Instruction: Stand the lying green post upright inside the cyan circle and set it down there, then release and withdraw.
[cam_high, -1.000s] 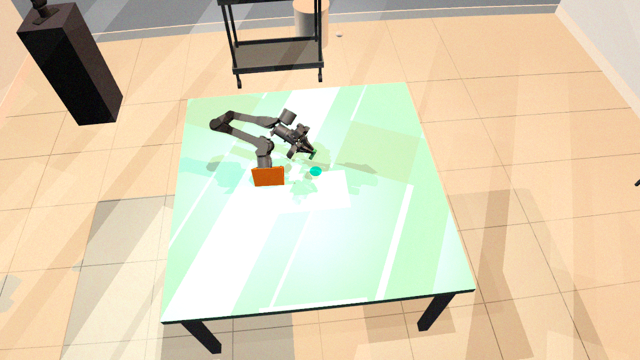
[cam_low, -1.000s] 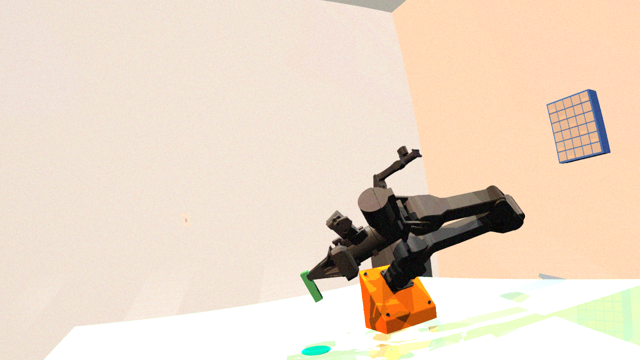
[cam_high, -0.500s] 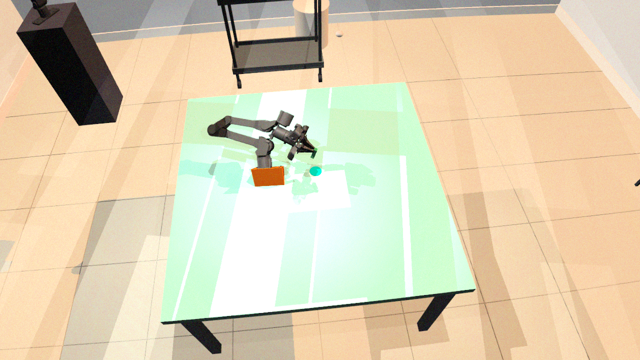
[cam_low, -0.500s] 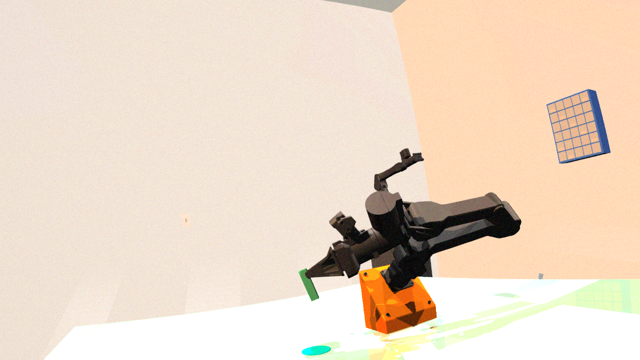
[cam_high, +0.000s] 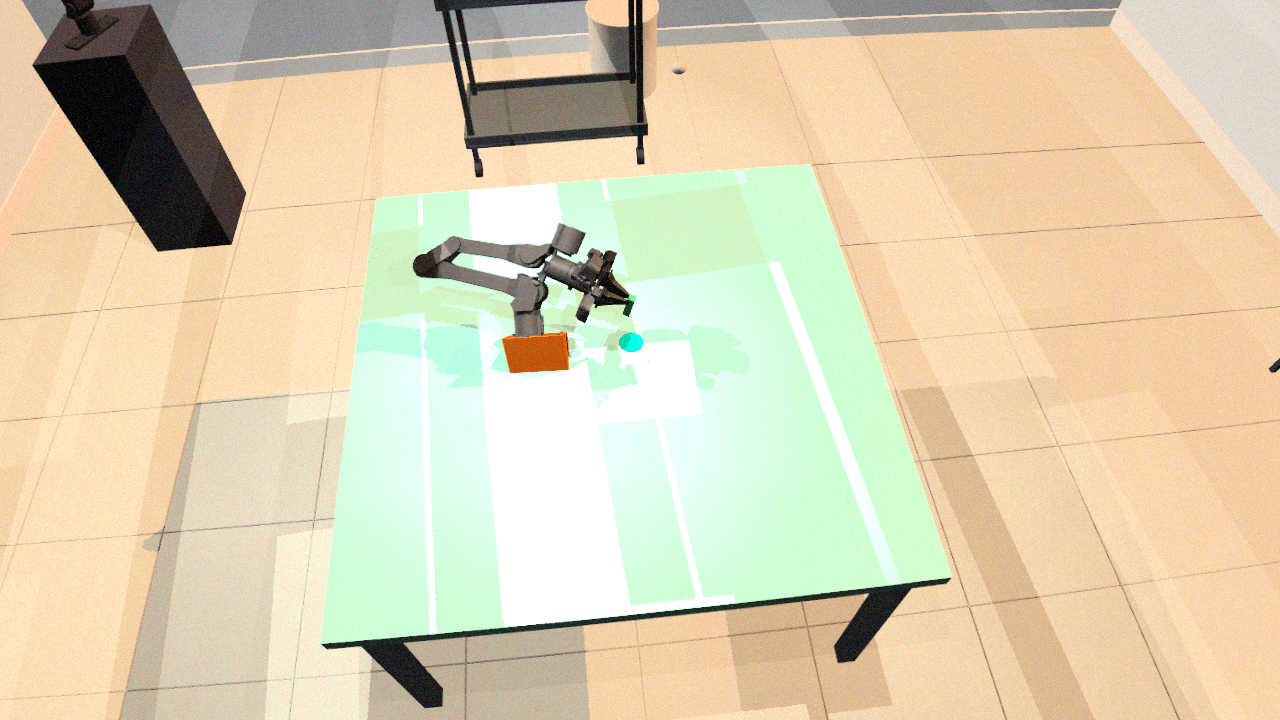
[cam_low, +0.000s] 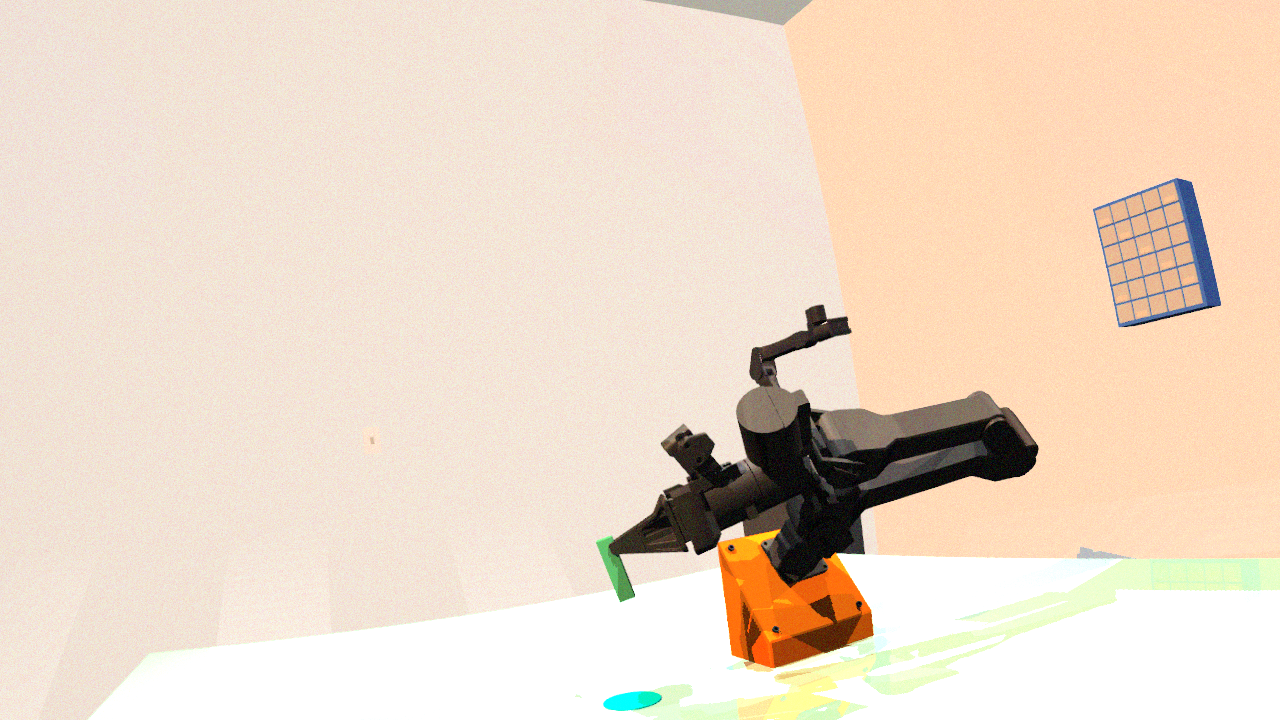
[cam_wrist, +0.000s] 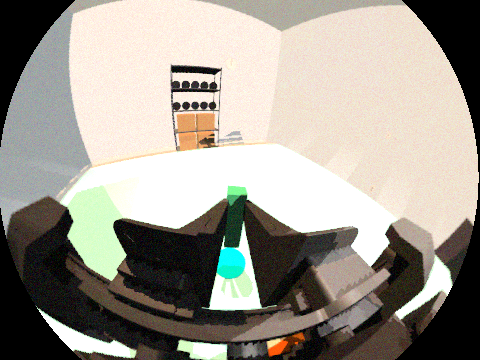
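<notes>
Green rectangular post (cam_low: 615, 567) is in my hand (cam_low: 617, 546), clamped nearly shut on its upper end, fingers pinching it from both sides in the wrist view. It's off the pale green-and-white tabletop (cam_high: 760, 465), hanging in the air w/ its lower end pointing down, close to upright but tilted a bit in the exterior view.

Done, as I judge it: pickup and most of the turn to vertical. The post isn't lying anymore.

Not done: it's not over the flat cyan circle (cam_high: 631, 342) yet. From the top view my hand sits near the circle but off to one side of it, towards the far edge of the tabletop; the exterior view also shows the circle (cam_low: 631, 700) nearer the camera than the post, a gap between them. In the wrist view the circle (cam_wrist: 231, 263) shows between my fingers below the post, so I'm roughly lined up on it.

Left, imo: carry across till the post's bottom end is above the circle, square up the tilt, lower till it stands on the tabletop inside the circle, then open up and pull back w/o knocking it. Roughly halfway thru.
</notes>
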